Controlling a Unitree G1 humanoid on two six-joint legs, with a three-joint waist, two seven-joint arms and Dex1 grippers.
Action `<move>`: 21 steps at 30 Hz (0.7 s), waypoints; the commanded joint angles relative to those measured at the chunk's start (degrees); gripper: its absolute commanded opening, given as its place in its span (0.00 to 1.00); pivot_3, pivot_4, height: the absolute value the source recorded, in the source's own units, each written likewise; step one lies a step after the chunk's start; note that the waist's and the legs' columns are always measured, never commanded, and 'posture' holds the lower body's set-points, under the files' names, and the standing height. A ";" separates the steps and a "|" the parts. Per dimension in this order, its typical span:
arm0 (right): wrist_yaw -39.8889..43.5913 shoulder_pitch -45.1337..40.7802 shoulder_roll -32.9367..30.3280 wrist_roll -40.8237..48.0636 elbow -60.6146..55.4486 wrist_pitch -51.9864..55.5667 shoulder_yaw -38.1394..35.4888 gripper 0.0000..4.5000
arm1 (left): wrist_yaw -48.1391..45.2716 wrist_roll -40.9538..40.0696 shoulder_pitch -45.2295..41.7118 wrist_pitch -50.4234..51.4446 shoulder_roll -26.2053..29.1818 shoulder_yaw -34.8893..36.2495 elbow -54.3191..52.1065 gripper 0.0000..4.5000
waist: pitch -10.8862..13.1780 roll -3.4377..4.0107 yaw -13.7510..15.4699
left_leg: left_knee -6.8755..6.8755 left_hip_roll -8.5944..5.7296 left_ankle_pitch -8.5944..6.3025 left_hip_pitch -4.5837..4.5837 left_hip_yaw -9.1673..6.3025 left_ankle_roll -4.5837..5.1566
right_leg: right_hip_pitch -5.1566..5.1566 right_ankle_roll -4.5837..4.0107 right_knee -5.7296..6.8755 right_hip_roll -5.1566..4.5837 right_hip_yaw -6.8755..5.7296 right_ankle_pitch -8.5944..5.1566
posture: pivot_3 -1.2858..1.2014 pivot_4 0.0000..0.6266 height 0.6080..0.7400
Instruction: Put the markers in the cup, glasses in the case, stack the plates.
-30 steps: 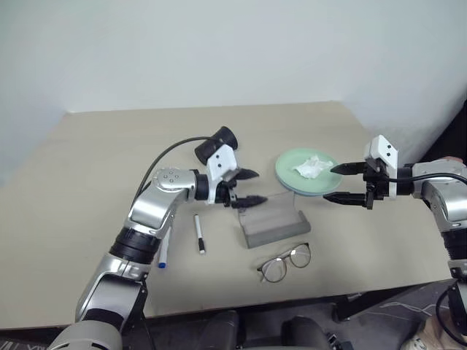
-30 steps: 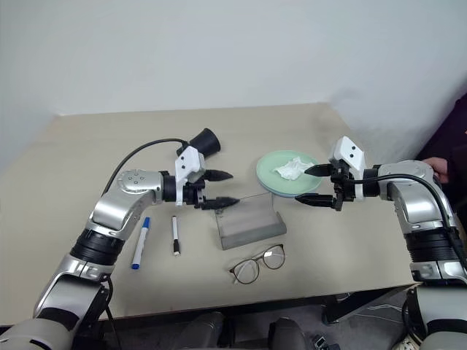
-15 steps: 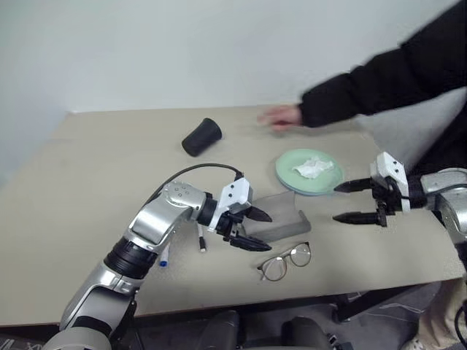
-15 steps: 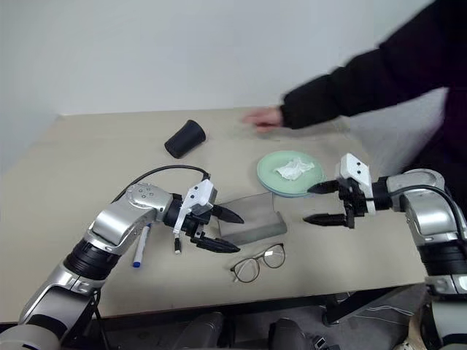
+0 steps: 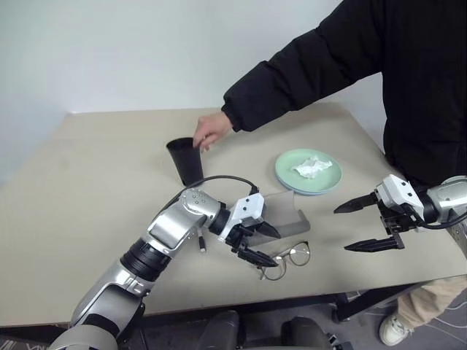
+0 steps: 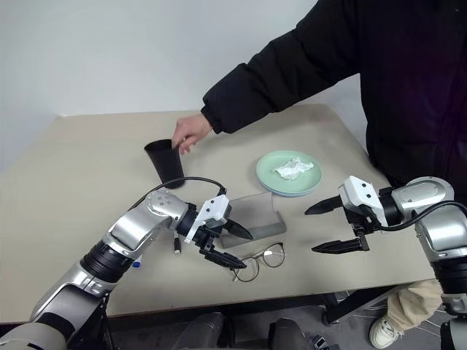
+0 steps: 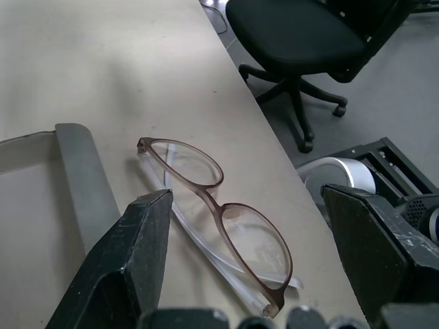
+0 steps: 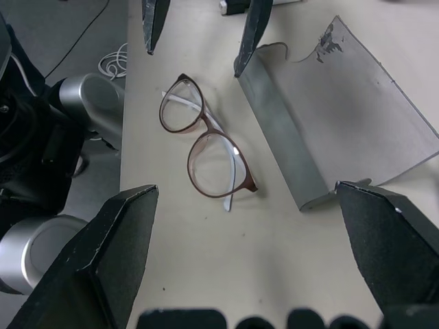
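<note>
Left eye view: the left gripper (image 5: pixel 260 243) hovers open-jawed beside round wire-framed glasses (image 5: pixel 285 261); the right gripper (image 5: pixel 362 225) gapes; a person's hand (image 5: pixel 208 131) grips the black tapered plastic cup (image 5: pixel 185 160).

Silver arms, black joints, white wrist blocks, black pointed pincer (image 5: pixel 257 243) fingers, thin black cable

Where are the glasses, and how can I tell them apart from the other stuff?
Look along the near edge of the beige table, just in front of the open grey case. The glasses lie there: the only thin wire thing, with two round clear lenses.
</note>
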 commanded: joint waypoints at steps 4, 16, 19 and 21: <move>-1.23 -0.20 0.03 0.09 -1.71 0.12 -0.72 0.99 | 0.60 2.54 -2.19 -0.79 -2.33 -1.78 2.21 0.81 | 0.00 0.00 0.01 | 0.00 -0.01 0.00 0.00 -0.01 0.00 | 0.00 0.00 0.00 -0.01 -0.03 0.00 | 0.52 0.00 0.97; -3.59 1.74 0.65 -0.25 -3.47 0.86 -0.07 0.99 | 1.65 5.59 -3.72 1.48 -5.72 -3.28 5.91 0.81 | 0.01 -0.01 0.01 | 0.02 -0.01 -0.01 0.00 -0.01 0.01 | 0.02 0.00 0.00 0.00 -0.05 0.00 | 0.52 0.00 0.97; -4.09 2.10 0.78 -0.36 -3.76 0.85 0.15 0.99 | 1.17 6.01 -3.93 2.15 -5.81 -3.75 6.22 0.81 | 0.01 -0.02 0.01 | 0.03 -0.01 -0.01 0.00 -0.02 0.01 | 0.02 0.00 0.00 0.01 -0.05 0.00 | 0.52 0.00 0.97; -4.37 2.36 0.87 -0.43 -3.87 0.74 0.27 0.99 | 1.27 6.21 -4.11 2.79 -6.22 -3.76 6.65 0.81 | 0.01 -0.01 0.01 | 0.03 -0.01 -0.01 0.00 -0.02 0.01 | 0.02 0.00 0.00 0.00 -0.05 0.00 | 0.52 0.00 0.97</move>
